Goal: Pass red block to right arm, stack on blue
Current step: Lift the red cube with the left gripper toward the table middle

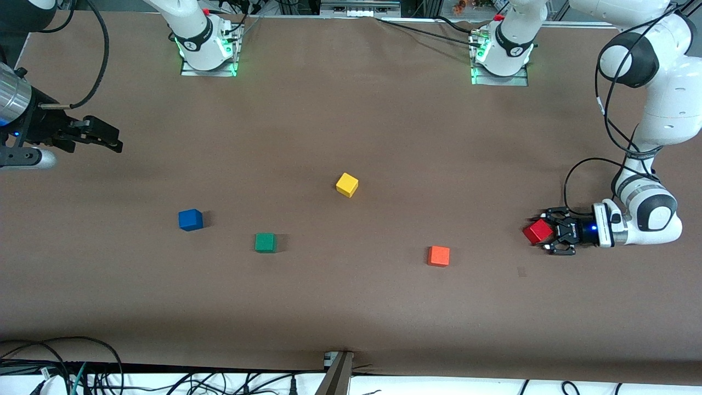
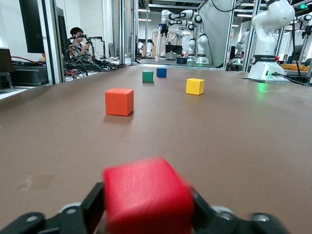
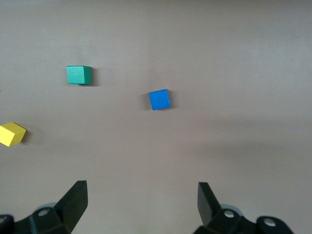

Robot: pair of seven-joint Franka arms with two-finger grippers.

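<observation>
The red block (image 1: 537, 231) is between the closing jaws of my left gripper (image 1: 540, 232), not yet gripped, low over the table at the left arm's end. In the left wrist view the red block (image 2: 146, 197) fills the space between the black fingers (image 2: 92, 204). The blue cube (image 1: 190, 219) sits on the table toward the right arm's end and also shows in the right wrist view (image 3: 159, 99). My right gripper (image 1: 112, 140) is open and empty, up in the air over the table edge at the right arm's end; its spread fingertips (image 3: 78, 195) show in its wrist view.
A green cube (image 1: 265, 242) lies beside the blue one, slightly nearer the front camera. A yellow cube (image 1: 346, 184) sits mid-table. An orange cube (image 1: 438, 255) lies between the green cube and the left gripper. Cables run along the table's front edge.
</observation>
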